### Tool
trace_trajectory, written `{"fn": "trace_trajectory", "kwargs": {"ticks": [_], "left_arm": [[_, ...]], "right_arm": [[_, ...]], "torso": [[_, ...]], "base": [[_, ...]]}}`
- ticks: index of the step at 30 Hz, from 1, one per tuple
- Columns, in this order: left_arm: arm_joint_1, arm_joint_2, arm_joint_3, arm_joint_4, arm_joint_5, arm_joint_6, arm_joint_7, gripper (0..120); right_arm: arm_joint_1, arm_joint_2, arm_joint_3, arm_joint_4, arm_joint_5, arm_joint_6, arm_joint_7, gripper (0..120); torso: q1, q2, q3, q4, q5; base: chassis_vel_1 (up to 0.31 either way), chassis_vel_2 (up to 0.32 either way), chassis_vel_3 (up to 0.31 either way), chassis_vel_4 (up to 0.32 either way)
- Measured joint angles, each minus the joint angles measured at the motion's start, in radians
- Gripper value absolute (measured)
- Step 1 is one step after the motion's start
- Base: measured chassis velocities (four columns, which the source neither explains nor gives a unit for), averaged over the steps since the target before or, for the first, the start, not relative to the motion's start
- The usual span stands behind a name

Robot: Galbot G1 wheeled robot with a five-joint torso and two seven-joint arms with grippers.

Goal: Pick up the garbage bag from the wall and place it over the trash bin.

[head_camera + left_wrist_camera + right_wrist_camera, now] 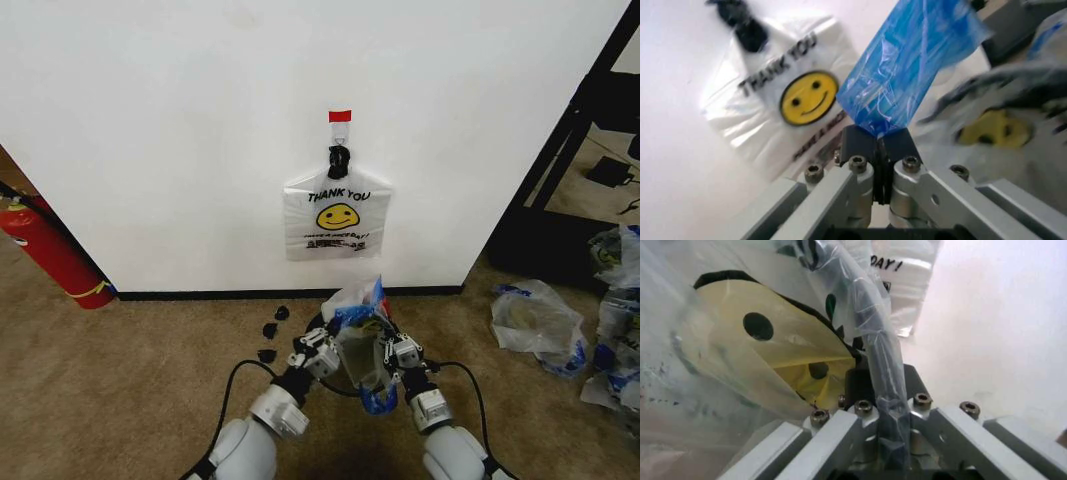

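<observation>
Two grippers were up close together low in the head view, left gripper (322, 352) and right gripper (398, 352), with the garbage bag (360, 345) stretched between them, just in front of the wall (180, 130). I couldn't really make out the trash bin under all that plastic, just a dark curved edge beside the bag. Up on the wall a flat white THANK YOU bundle (337, 215) with a yellow smiley hung by a black knot from a hook under a red tape strip (340, 116). A red fire extinguisher (50, 250) leaned at the far left, and lumpy clear bags (535, 320) sat on the carpet to the right.

Left wrist view: the jaws were pressed together on a blue handle tip (907, 70) of the bag, with the THANK YOU bundle on the wall behind.

Right wrist view: the jaws were clamped on a twisted see-through strip of the bag, and its yellow smiley print (767, 360) was crumpled right beside the fingers.
</observation>
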Motion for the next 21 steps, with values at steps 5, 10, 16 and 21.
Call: {"fn": "trace_trajectory", "kwargs": {"ticks": [5, 10, 16, 21], "left_arm": [[-0.005, 0.026, -0.022, 0.019, -0.03, 0.001, -0.014, 0], [-0.004, 0.05, -0.04, 0.036, -0.064, 0.008, -0.026, 0], [-0.018, 0.05, -0.062, 0.079, -0.086, 0.016, -0.043, 0], [-0.017, 0.05, -0.067, 0.089, -0.106, 0.026, -0.054, 0]], "right_arm": [[0.002, -0.039, 0.021, 0.006, 0.112, 0.019, -0.106, 0], [0.016, -0.08, 0.05, 0.002, 0.271, 0.042, -0.256, 0], [0.044, -0.113, 0.073, -0.024, 0.411, 0.05, -0.423, 0], [0.073, -0.129, 0.092, -0.065, 0.495, 0.058, -0.549, 0]], "torso": [[0.0, 0.0, 0.0, 0.0001, -0.0001], [0.0, 0.0, 0.0, 0.0002, 0.0002], [0.0, 0.0, 0.0, 0.0002, 0.0002], [0.0, 0.0, 0.0, 0.0001, 0.0002]], "base": [[0.0, 0.0, 0.0, 0.0], [0.0, 0.0, 0.0, 0.0], [0.0, 0.0, 0.0, 0.0], [0.0, 0.0, 0.0, 0.0]]}}
